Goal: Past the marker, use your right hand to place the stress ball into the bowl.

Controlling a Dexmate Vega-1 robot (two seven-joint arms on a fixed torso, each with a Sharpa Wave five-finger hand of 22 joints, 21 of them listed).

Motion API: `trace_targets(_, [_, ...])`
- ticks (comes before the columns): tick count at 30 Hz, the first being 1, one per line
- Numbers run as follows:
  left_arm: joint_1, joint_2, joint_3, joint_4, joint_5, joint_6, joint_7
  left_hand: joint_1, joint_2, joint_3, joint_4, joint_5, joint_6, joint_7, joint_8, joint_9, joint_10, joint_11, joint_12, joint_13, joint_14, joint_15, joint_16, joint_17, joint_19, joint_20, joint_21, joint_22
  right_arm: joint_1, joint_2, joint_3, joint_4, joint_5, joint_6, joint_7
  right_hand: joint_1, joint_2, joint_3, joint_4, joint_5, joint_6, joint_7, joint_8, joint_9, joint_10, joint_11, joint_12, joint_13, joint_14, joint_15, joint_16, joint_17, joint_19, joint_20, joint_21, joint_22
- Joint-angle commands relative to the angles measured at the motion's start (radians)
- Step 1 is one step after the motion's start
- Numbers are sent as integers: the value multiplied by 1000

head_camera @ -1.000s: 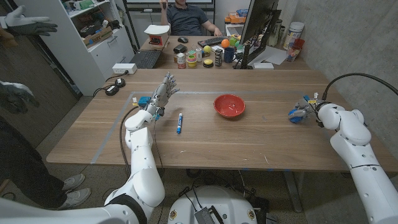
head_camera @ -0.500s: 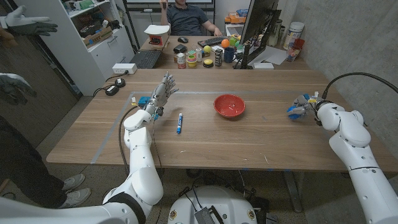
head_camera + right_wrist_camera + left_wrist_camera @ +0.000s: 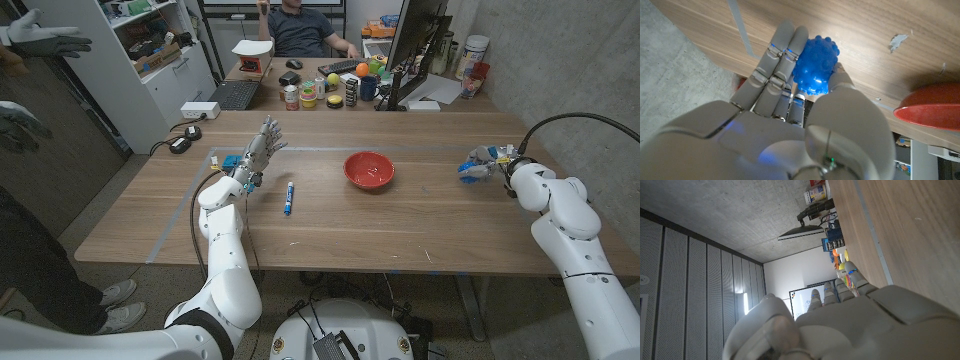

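Right now I am holding the ball point(image 3: 815, 70) in my right hand point(image 3: 482, 165), fingers wrapped along one side and the thumb pressing the other, so the knobbly blue rubber is sitting pinched rather than cupped. That grip is leaving its top exposed in the right wrist view, which should let it drop cleanly once I loosen. The hand is hovering near the table's point(image 3: 430, 220) right edge, toward the far side, well apart from the red bowl point(image 3: 369, 169), which is sitting around the middle of the table. I judge the carry toward the bowl is only starting. The marker point(image 3: 289, 196) is lying between the bowl and my left hand point(image 3: 258, 150), so my path from the right is not crossing it. I am keeping the left hand raised with fingers spread, gripping nothing, parked near the left edge out of the way.
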Motion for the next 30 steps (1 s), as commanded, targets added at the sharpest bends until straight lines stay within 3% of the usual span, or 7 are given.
trace_targets(1, [8,-4,-3,-14,-4,1,-2,-8,0,-6,3,8,2,-9,2,4,-10,5,8,5,-8,0,4,3,7,7,-3,2,-16,9,15,-48,14,69,-73,20,19,-1,7,-3,2,0,14,20,11,0,9,1,-10,1,-7,1,2,-41,8,1])
trace_targets(30, [32,-22,5,-65,-10,10,-8,-10,0,-7,3,9,1,-9,2,4,-9,3,8,5,-7,0,4,3,9,7,-7,2,-46,28,39,-113,28,232,-227,55,12,-2,1,0,5,-3,63,69,20,-3,16,4,-13,1,-23,10,-3,-45,7,-6])
